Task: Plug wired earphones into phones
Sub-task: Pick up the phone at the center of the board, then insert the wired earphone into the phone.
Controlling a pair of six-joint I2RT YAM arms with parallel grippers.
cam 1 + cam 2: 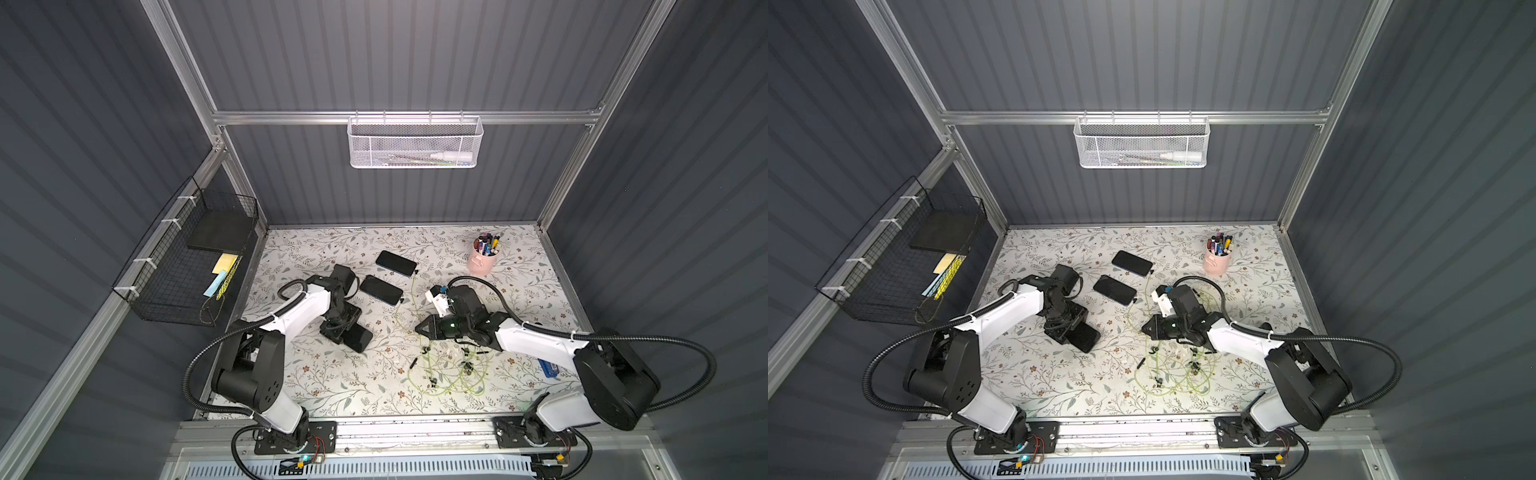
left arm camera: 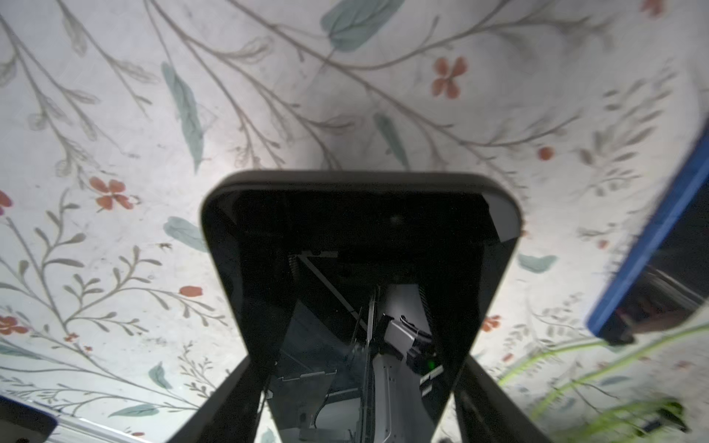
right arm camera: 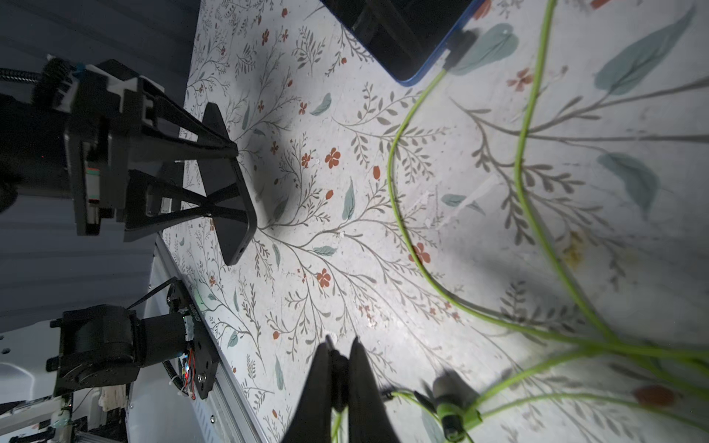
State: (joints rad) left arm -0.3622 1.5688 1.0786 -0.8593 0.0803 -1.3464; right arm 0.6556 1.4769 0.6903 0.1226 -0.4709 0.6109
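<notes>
Off-task items: floral-print tabletop (image 1: 332, 374). Pink cup (image 1: 482, 261) upright near far right corner, stuffed with markers (image 1: 487, 245). White mesh basket (image 1: 374, 145) hung on rear rail, 1 white tube lying inside. Black wire basket (image 1: 166, 286) on left wall holds 1 black slab (image 1: 218, 232) and yellow sticky notes (image 1: 224, 262). Blue rectangular object (image 1: 550, 369) flat at right side, partly hidden

White-black arms (image 1: 299, 311), seemingly red base wires (image 1: 318, 445)

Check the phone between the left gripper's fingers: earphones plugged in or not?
Not plugged in. The phone in the left gripper shows a bare port at its end, nothing attached.
</notes>
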